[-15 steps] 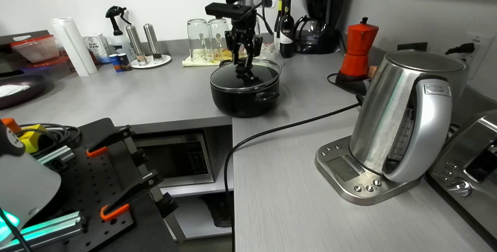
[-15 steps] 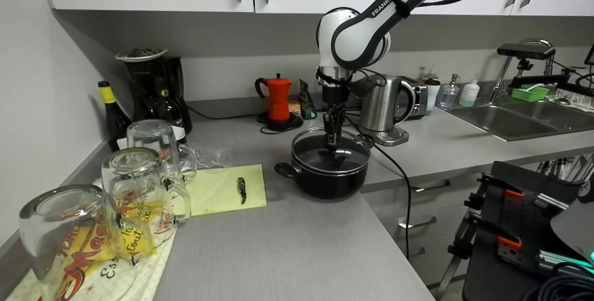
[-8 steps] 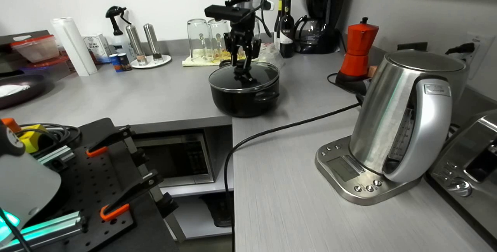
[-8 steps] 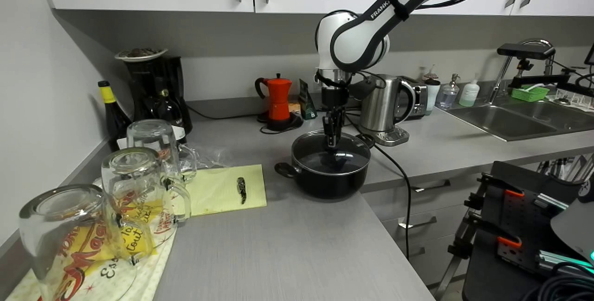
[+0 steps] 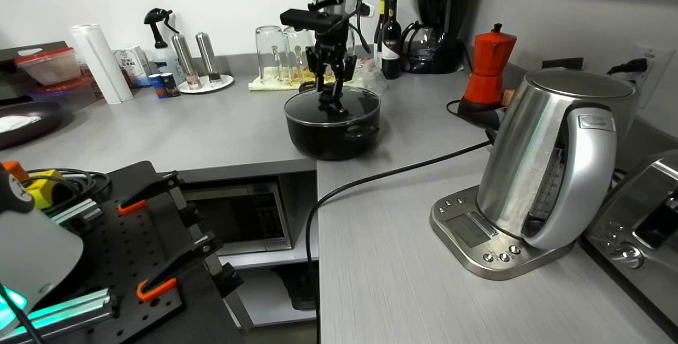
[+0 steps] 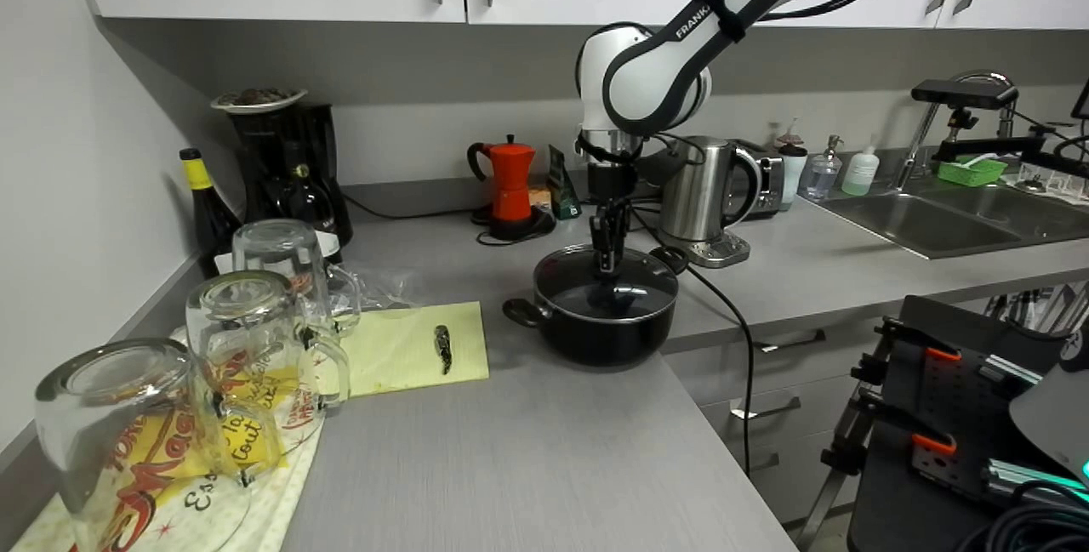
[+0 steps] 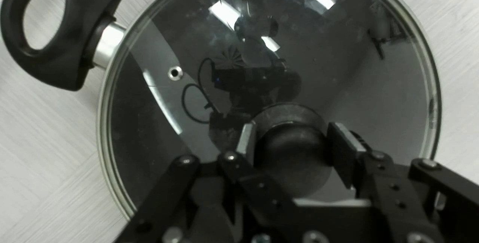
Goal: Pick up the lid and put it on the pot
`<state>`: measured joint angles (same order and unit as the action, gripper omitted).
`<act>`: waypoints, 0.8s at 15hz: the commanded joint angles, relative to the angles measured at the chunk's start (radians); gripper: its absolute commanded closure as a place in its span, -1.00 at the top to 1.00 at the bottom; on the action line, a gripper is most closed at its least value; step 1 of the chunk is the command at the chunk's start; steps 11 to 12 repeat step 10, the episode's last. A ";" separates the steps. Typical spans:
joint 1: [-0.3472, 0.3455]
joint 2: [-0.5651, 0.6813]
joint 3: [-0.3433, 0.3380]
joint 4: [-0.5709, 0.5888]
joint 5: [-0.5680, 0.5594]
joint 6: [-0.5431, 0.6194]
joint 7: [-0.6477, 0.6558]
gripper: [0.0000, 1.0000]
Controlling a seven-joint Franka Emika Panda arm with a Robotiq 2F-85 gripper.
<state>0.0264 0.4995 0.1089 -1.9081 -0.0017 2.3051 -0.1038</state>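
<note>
With the pincer (image 7: 291,133), clasping the lid (image 7: 329,85) by its black knob (image 7: 293,153), setting one finger (image 7: 343,157) against each side, as showing in the wrist view. Seeing in both exterior views the white arm (image 6: 651,88) hanging overhead.

Starting at the left edge of the counter (image 6: 527,450) in an exterior view, seeing three upturned glass mugs (image 6: 242,339) standing in a row on a printed mat (image 6: 276,508). Noting toward the back left corner a yellow-necked bottle (image 6: 213,216), a black coffee maker (image 6: 276,139) and, just before it, a dark bottle (image 6: 308,199). Passing a yellow sheet (image 6: 383,369) lying beside the mugs and carrying a dark item (image 6: 443,348) too small to name. Spotting a red moka pot (image 6: 512,186) standing near the back edge.

Finding the pot (image 6: 604,344) standing just beside the counter's inner corner, along the front edge, bearing the lid flat across its rim in both exterior views. Seeing in the wrist view one black handle (image 7: 91,16) jutting out past the lid.

Spotting the tall steel kettle (image 6: 699,190) standing near the back edge, having a toaster (image 6: 772,178) just beside. Noting farther right a white cup (image 6: 792,176), a clear pump bottle (image 6: 823,178) and a white bottle (image 6: 861,171) lining the back edge before the sink (image 6: 906,224). Meeting, off the front edge, a black stand (image 6: 902,501) carrying orange-tipped clamps (image 6: 934,445).
</note>
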 commanded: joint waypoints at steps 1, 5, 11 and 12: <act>-0.004 0.005 0.007 0.022 0.037 -0.017 -0.026 0.53; -0.003 -0.005 0.009 0.022 0.043 -0.010 -0.027 0.99; -0.002 -0.023 0.008 0.015 0.043 -0.001 -0.024 1.00; -0.002 -0.023 0.008 0.015 0.043 -0.001 -0.024 1.00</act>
